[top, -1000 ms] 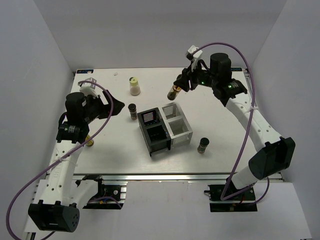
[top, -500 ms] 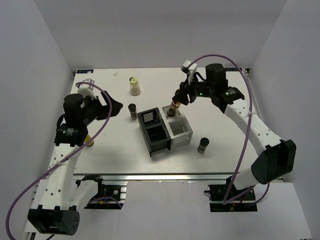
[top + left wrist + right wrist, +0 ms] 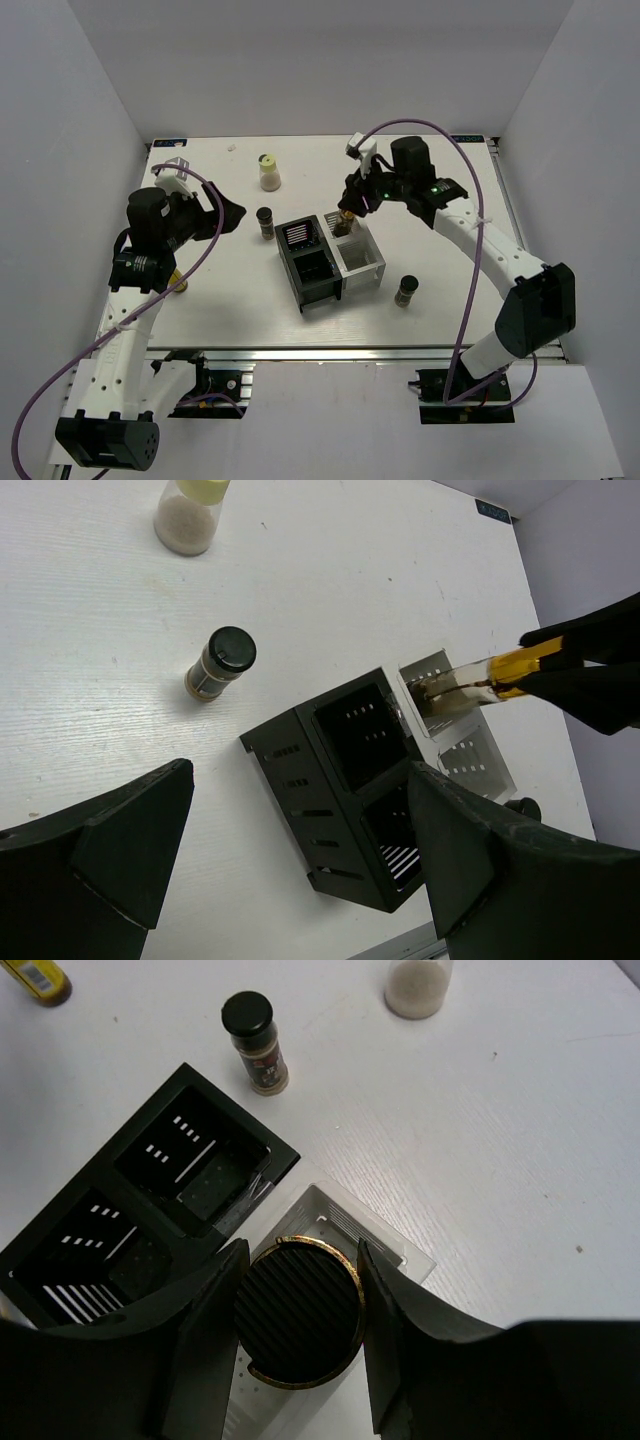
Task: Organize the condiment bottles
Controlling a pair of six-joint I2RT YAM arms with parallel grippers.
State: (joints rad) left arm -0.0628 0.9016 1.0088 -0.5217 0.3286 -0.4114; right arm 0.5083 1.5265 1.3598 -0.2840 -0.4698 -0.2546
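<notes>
My right gripper is shut on an amber bottle with a black cap. The bottle's lower end is in the far cell of the white organizer, as the left wrist view also shows. A cream-white bottle stands at the back. One dark brown bottle stands left of the black organizer. Another dark brown bottle stands right of the white one. My left gripper is open and empty, left of the organizers.
A small yellow-labelled bottle stands by the left arm and shows in the right wrist view. The black organizer and the white organizer stand side by side mid-table. White walls enclose the table.
My right gripper has carried the amber bottle left and down, from above the table to the far cell of the white organizer. The left arm has barely moved.
</notes>
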